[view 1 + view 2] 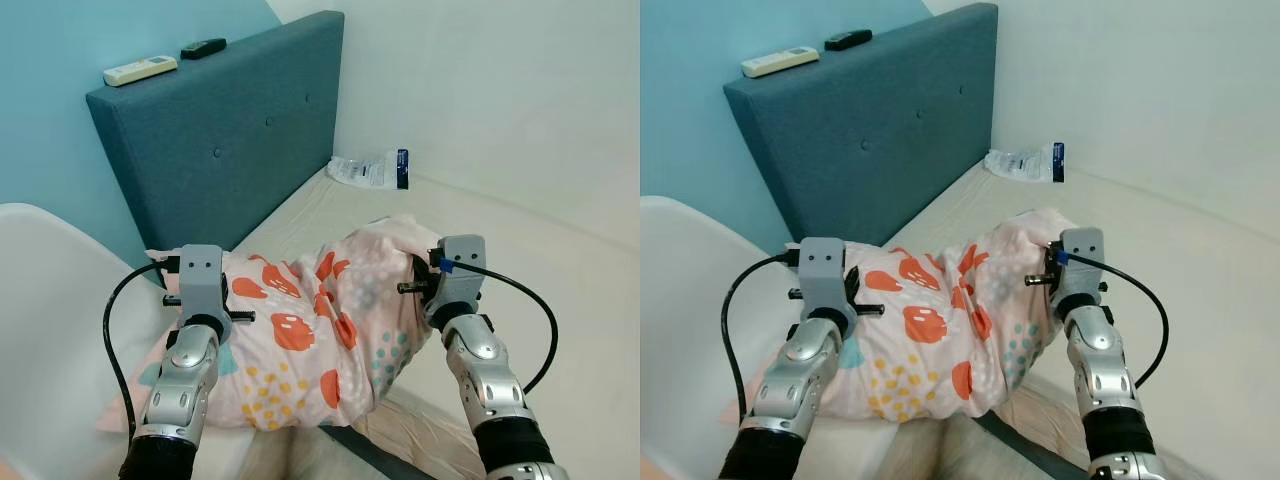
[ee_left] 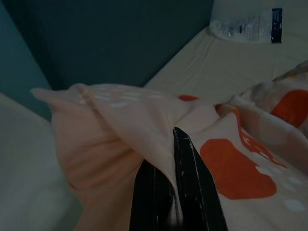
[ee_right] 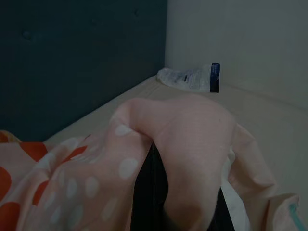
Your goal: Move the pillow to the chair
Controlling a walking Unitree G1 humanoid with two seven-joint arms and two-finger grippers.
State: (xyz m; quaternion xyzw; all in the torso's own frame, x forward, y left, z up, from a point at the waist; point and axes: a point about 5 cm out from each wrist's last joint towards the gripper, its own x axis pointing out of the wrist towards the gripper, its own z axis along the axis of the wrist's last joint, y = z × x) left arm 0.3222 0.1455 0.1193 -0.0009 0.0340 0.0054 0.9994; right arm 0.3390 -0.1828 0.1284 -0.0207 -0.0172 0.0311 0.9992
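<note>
I've got the pillow (image 1: 310, 335) pinched at both ends, left hand (image 2: 174, 144) and right hand (image 3: 153, 159) each clamped on fabric, held between bed (image 1: 560, 260) and chair (image 1: 50, 330). I'd swing left evenly, keeping both grips level.

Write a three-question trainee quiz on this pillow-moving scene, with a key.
1. True or false: both pincers grip the pillow.
2. What lies on top of the headboard? A) two remotes B) a book C) a cup
3. On which side of the robot is the white chair?

Key: 1. True: left pincer and right pincer each pinch its fabric. 2. A: white remote, black remote. 3. Left.
</note>
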